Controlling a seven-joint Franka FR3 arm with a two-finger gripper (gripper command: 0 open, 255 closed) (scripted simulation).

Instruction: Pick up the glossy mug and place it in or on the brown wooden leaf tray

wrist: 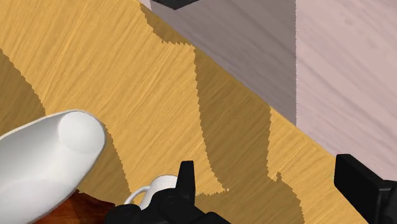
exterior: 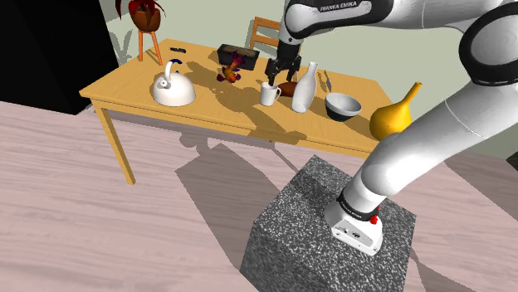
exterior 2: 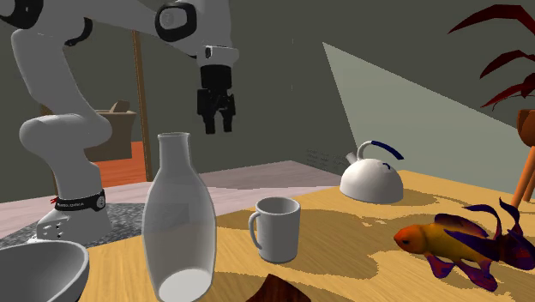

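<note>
- The gripper [exterior 2: 217,123] hangs above the table in the upper left-centre of the second exterior view. Its two fingers stand wide apart and hold nothing, which looks like readiness to take the mug.
- The white mug [exterior 2: 279,227] stands upright on the wooden table [exterior 2: 360,257] at that view's lower middle, with its handle toward the frame's left. Nothing touches it.
- In the wrist view the mug's rim [wrist: 156,186] shows just beside one finger, not between the two. I judge the hand must shift sideways before it descends.
- The brown leaf tray [exterior 2: 279,292] lies at the bottom edge of the second exterior view, close to the mug, so the carry should be short.
- The tall white bottle [exterior 2: 177,223] stands near both at lower left, and a careless swing could knock it over.
- The task looks barely begun: the approach is in hand and the grasp is not yet made.
</note>
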